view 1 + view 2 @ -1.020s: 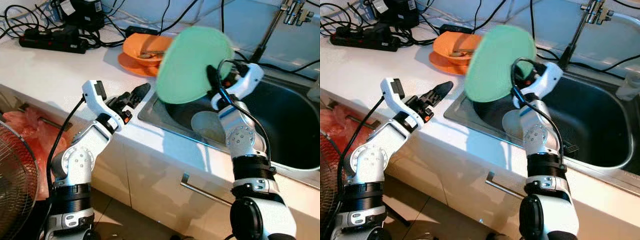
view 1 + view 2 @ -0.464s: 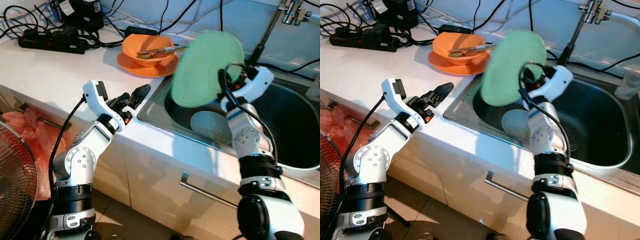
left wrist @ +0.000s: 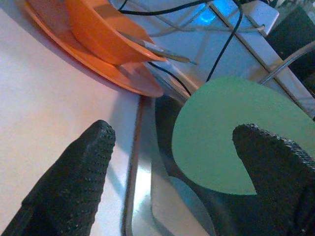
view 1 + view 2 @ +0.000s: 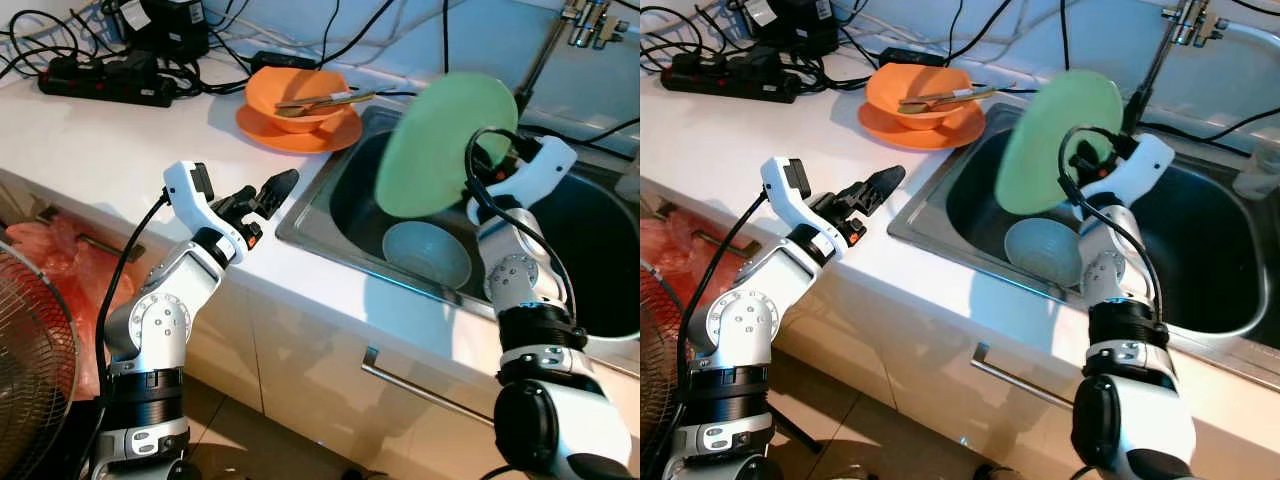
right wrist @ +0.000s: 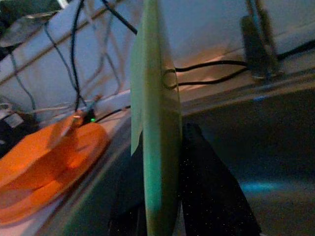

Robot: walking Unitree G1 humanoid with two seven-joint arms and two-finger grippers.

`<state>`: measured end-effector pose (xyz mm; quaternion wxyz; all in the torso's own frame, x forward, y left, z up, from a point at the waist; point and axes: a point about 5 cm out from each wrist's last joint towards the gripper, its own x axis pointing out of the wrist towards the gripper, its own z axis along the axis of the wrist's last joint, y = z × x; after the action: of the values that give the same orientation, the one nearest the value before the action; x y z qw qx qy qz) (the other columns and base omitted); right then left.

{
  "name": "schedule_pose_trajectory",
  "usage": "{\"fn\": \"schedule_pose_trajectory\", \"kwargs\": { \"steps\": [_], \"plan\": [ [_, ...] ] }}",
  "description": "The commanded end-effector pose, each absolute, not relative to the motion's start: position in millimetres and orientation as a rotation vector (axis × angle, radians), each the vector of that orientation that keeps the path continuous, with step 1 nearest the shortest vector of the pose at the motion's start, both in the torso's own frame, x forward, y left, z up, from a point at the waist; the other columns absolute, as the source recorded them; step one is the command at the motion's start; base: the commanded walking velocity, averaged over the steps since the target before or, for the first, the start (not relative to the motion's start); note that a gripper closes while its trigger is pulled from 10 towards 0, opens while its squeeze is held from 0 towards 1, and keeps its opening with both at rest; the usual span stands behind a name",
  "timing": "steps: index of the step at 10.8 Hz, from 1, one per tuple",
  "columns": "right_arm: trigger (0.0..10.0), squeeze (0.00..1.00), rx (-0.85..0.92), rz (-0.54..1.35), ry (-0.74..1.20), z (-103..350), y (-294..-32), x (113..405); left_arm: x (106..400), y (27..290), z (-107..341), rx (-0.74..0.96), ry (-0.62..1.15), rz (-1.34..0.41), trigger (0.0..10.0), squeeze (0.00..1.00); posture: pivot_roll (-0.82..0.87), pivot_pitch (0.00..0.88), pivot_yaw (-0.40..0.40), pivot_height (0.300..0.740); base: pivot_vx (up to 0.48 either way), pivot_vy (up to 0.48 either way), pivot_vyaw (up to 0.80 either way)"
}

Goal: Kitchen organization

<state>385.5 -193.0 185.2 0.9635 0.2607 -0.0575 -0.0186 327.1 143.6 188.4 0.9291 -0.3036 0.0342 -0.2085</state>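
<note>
**Green plate held on edge above sink**

Left eye view: right claw (image 4: pixel 478 163) is clamped on the green plate (image 4: pixel 443 142), tilted up over the sink (image 4: pixel 590 250), directly above a pale bowl (image 4: pixel 427 253) in the basin. Left claw (image 4: pixel 272 190) hovers over the desk (image 4: pixel 110 140) edge at 9 o'clock of the sink. Orange bowl (image 4: pixel 297 97) on orange plate (image 4: pixel 300 130) sits at 10 o'clock of the green plate.

Left wrist view: fingers (image 3: pixel 74 182) spread wide, gripping nothing.

Right wrist view: fingers (image 5: pixel 206 187) pinch the plate rim, seen edge-on.
</note>
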Motion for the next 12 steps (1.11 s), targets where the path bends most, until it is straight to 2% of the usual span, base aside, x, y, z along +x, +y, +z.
{"fn": "schedule_pose_trajectory", "kwargs": {
  "steps": [1, 3, 4, 10, 11, 12],
  "plan": [
    [10.0, 0.00, 0.512, -0.059, -0.175, 199.5, -199.6, 387.9, 326.4, 141.3, 184.3, -0.607, 0.092, -0.429, 10.0, 0.00, 0.03, 0.048, -0.035, 0.740, 0.000, 0.000, 0.00],
    [10.0, 0.00, 0.439, -0.187, -0.067, 171.8, -212.4, 385.5, 326.1, 143.7, 184.3, -0.606, 0.099, -0.417, 10.0, 0.00, 0.04, 0.061, -0.025, 0.740, 0.000, 0.000, 0.00],
    [10.0, 0.00, 0.407, -0.191, 0.003, 159.5, -210.0, 386.7, 325.2, 143.4, 184.5, -0.600, 0.105, -0.420, 10.0, 0.00, 0.04, 0.071, -0.020, 0.740, 0.000, 0.000, 0.00],
    [10.0, 0.00, 0.419, -0.153, 0.119, 141.9, -187.5, 392.3, 315.9, 148.1, 186.5, -0.583, 0.118, -0.437, 10.0, 0.00, 0.08, 0.110, -0.004, 0.740, 0.000, 0.000, 0.00],
    [10.0, 0.85, 0.420, -0.147, 0.124, 142.1, -186.1, 393.0, 315.5, 147.6, 186.2, -0.581, 0.121, -0.438, 10.0, 0.00, 0.08, 0.109, -0.005, 0.740, 0.000, 0.000, 0.00],
    [10.0, 1.00, 0.419, -0.144, 0.127, 142.2, -185.1, 393.6, 315.5, 147.4, 185.7, -0.579, 0.124, -0.439, 10.0, 0.00, 0.08, 0.107, -0.007, 0.740, 0.000, 0.000, 0.00]
  ]
}}
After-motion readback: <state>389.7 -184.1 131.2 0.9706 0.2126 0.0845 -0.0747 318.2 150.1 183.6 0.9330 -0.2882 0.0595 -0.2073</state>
